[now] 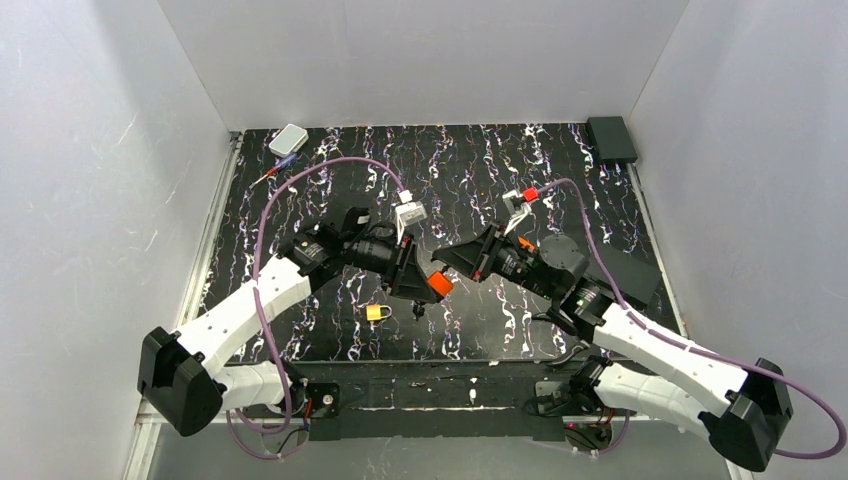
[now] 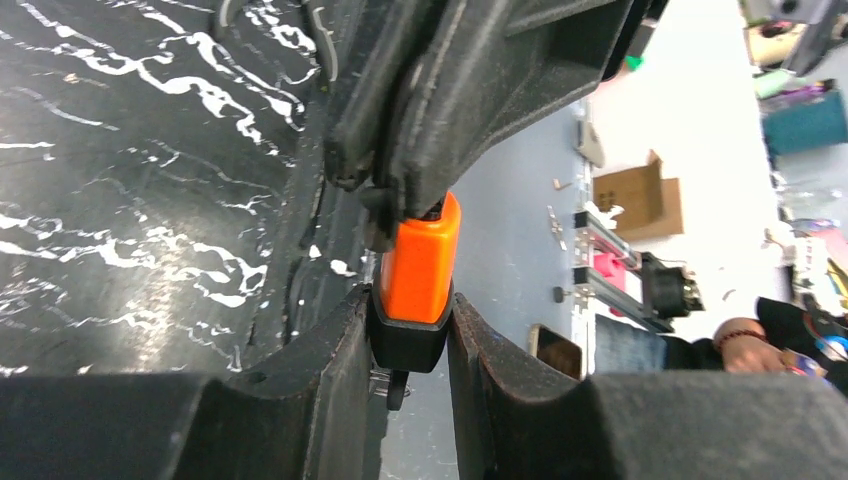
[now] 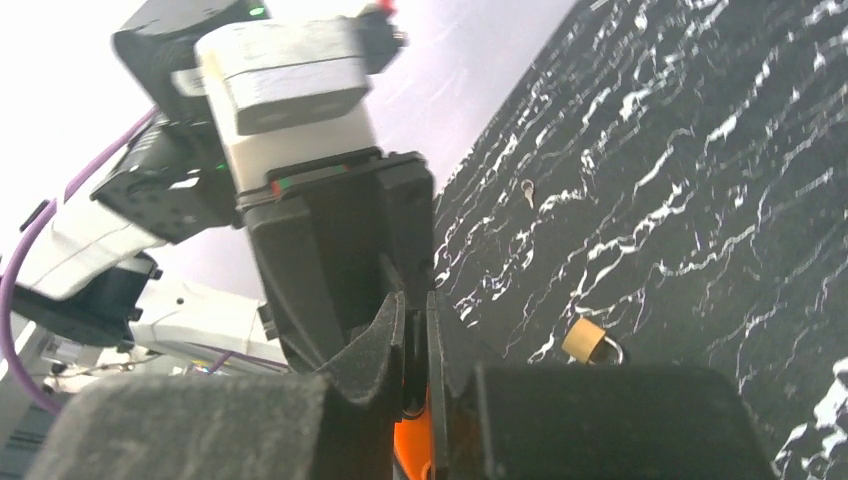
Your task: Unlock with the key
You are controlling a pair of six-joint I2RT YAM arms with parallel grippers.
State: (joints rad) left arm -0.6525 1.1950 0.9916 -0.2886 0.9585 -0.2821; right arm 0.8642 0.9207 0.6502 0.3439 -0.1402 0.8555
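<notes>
Where the two arms meet above the tabletop (image 1: 520,180), the left pincer (image 2: 410,345) is clamped on the black lower end of the orange padlock (image 2: 420,255). The right pincer (image 3: 415,330) has its fingers almost together over the padlock's top end; the padlock's orange shows between them. A tiny dark piece, seemingly the key (image 2: 396,388), pokes out just under the padlock's black end. A small yellow padlock (image 1: 377,313) lies on the tabletop nearby, apart from both pincers.

The orange padlock (image 2: 420,262) looks smooth, glossy plastic; left pincer fingers (image 2: 300,400) matt, grainy black, probably plastic.
</notes>
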